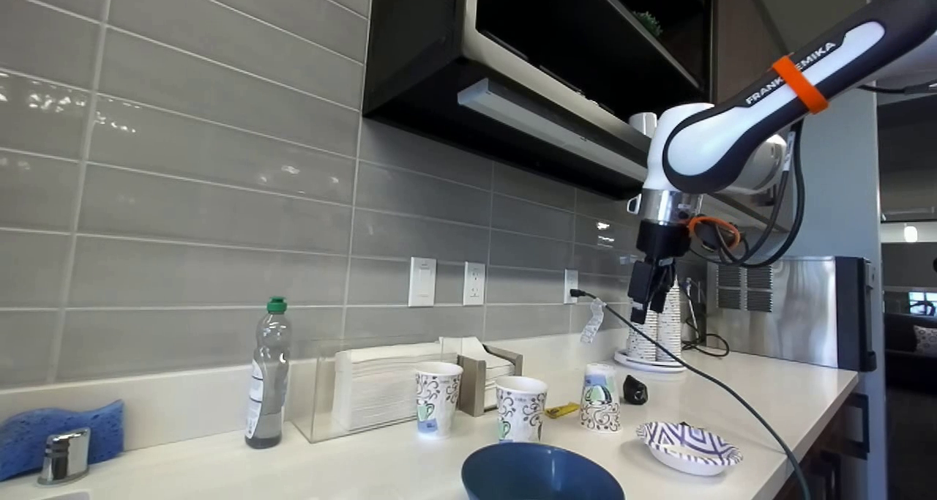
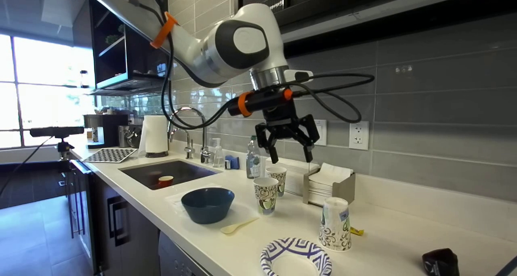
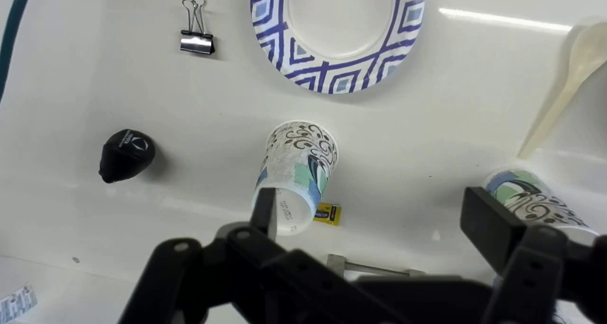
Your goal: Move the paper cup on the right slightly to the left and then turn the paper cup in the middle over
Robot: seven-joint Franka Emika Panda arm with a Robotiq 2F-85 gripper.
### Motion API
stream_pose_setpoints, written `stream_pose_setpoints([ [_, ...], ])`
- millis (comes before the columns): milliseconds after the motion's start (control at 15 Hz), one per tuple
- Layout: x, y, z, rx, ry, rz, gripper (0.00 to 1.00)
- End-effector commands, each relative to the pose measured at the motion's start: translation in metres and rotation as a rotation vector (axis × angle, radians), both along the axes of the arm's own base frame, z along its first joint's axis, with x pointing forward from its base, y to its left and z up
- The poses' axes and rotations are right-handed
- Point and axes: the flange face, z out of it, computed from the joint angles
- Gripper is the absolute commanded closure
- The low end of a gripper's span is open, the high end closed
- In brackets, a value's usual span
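Black jaws spread wide on air, the gripper (image 2: pixel 291 154) hangs in an exterior view higher than two upright paper cups (image 2: pixel 265 197), one upside-down cup (image 2: pixel 335 227) and one bowl (image 2: pixel 207 209). Wrist view — one plate (image 3: pixel 332 72), one spoon (image 3: pixel 564 89), one clip (image 3: pixel 197 43), all beyond the gripper.
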Motion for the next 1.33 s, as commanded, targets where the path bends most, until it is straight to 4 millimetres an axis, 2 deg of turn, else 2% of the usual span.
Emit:
stream_pose_setpoints([
  [0,0.034,-0.017,-0.011,0.020,0.060,0.005,0.00],
  [467,0.080,-0.035,-0.037,0.051,0.087,0.040,0.00],
  [733,0.097,-0.046,-0.053,0.076,0.090,0.032,0.00],
  [800,0.102,-0.051,-0.056,0.031,0.069,0.075,0.00],
  [867,0.088,-0.040,-0.053,0.049,0.081,0.037,0.00],
  [1267,0.099,-0.052,-0.064,0.044,0.070,0.036,0.00],
])
